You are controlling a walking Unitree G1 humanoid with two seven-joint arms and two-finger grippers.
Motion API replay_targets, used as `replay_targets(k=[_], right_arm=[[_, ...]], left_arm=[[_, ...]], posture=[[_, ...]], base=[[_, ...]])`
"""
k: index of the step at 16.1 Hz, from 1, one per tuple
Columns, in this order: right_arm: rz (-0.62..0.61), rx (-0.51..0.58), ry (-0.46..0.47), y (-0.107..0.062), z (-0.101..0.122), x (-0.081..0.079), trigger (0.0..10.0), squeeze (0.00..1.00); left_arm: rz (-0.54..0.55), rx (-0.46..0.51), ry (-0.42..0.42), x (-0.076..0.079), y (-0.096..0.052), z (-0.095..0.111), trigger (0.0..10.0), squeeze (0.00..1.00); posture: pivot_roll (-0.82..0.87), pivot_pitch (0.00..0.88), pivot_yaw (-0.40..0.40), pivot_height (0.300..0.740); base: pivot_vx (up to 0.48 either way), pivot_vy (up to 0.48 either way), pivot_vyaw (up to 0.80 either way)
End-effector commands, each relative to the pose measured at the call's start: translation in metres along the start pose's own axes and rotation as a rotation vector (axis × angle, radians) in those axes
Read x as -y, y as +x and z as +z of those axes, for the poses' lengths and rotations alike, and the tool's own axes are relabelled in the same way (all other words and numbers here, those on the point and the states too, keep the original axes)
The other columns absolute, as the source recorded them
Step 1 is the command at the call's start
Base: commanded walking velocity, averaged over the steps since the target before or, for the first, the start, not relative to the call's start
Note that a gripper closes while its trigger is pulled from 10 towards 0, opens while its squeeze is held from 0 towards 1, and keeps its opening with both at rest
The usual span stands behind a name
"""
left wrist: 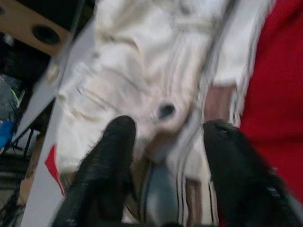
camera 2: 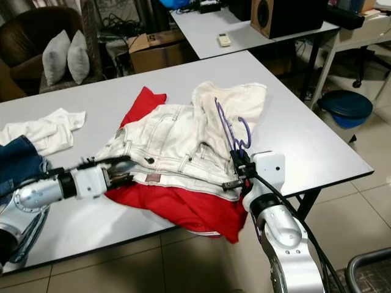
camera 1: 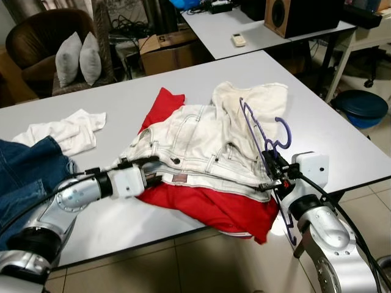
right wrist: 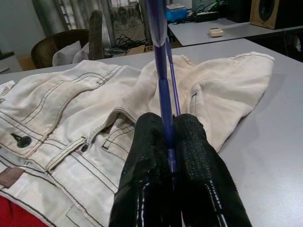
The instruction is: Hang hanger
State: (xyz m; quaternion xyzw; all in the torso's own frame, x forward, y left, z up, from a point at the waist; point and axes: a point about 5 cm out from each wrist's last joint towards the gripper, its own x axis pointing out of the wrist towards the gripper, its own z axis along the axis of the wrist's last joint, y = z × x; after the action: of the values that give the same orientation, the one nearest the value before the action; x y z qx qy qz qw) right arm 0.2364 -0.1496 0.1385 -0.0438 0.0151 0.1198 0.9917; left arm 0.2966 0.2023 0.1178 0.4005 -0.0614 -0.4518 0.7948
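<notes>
A purple hanger (camera 1: 256, 131) stands tilted over the right side of the white trousers (camera 1: 195, 140), its hook pointing right. My right gripper (camera 1: 272, 168) is shut on the hanger near the base of its hook; the right wrist view shows the purple rod (right wrist: 158, 47) pinched between the two fingers (right wrist: 189, 156). The trousers lie spread on a red garment (camera 1: 214, 204) on the grey table (camera 1: 342, 140). My left gripper (camera 1: 153, 174) is at the trousers' waistband, open, with the buttoned band (left wrist: 165, 111) between its fingers (left wrist: 109, 156).
A white T-shirt (camera 1: 64, 131) and blue jeans (camera 1: 24, 171) lie at the table's left. Behind stand a brown armchair (camera 1: 36, 49) with grey pillows, a cardboard box (camera 1: 171, 52), and a second table with a speaker (camera 1: 293, 15). A blue bin (camera 1: 360, 107) sits on the floor at right.
</notes>
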Motion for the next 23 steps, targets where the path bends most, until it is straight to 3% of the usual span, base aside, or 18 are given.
replay_targets(k=[1, 3, 5, 6, 7, 10, 14, 17, 23], right_arm=[[0.03, -0.027, 0.019, 0.0, -0.006, -0.006, 10.0, 0.0], [0.032, -0.032, 0.015, 0.0, -0.008, -0.007, 10.0, 0.0], [0.03, -0.032, 0.017, 0.001, -0.007, -0.007, 10.0, 0.0], [0.029, -0.028, 0.02, 0.002, -0.007, -0.009, 10.0, 0.0], [0.029, -0.025, 0.022, 0.003, -0.006, -0.01, 10.0, 0.0], [0.022, -0.021, 0.029, 0.004, -0.005, -0.012, 10.0, 0.0], [0.009, -0.018, 0.035, 0.005, -0.005, -0.012, 10.0, 0.0], [0.009, -0.018, 0.034, 0.006, -0.006, -0.012, 10.0, 0.0], [-0.007, -0.015, 0.035, 0.006, -0.007, -0.014, 10.0, 0.0]], left_arm=[[-0.029, 0.011, -0.062, -0.007, -0.006, 0.002, 10.0, 1.0], [-0.088, -0.002, -0.061, -0.005, -0.006, 0.002, 10.0, 1.0], [-0.091, 0.007, -0.051, -0.007, 0.019, 0.01, 10.0, 1.0], [-0.114, -0.03, -0.027, -0.004, 0.028, 0.009, 10.0, 0.43], [-0.118, -0.077, -0.008, -0.004, 0.034, 0.007, 10.0, 0.0], [-0.07, -0.107, -0.056, -0.004, 0.048, 0.004, 10.0, 0.0], [-0.004, -0.183, 0.046, -0.008, 0.057, 0.0, 10.0, 0.0], [-0.005, -0.194, 0.08, -0.008, 0.058, -0.001, 10.0, 0.0], [-0.1, -0.207, 0.138, 0.007, 0.067, -0.002, 10.0, 0.0]], posture=[[-0.08, 0.0, 0.148, 0.74], [-0.08, 0.0, 0.149, 0.74], [-0.08, 0.0, 0.152, 0.74], [-0.08, 0.0, 0.158, 0.74], [-0.08, 0.0, 0.161, 0.74], [-0.08, 0.0, 0.175, 0.74], [-0.07, 0.0, 0.18, 0.74], [-0.06, 0.0, 0.184, 0.74], [-0.07, 0.0, 0.204, 0.74]], base=[[0.0, 0.0, 0.0], [0.0, 0.0, 0.0], [0.0, 0.0, 0.0], [0.0, 0.0, 0.0], [0.0, 0.0, 0.0], [0.0, 0.0, 0.0], [0.0, 0.0, 0.0], [0.0, 0.0, 0.0], [0.0, 0.0, 0.0]])
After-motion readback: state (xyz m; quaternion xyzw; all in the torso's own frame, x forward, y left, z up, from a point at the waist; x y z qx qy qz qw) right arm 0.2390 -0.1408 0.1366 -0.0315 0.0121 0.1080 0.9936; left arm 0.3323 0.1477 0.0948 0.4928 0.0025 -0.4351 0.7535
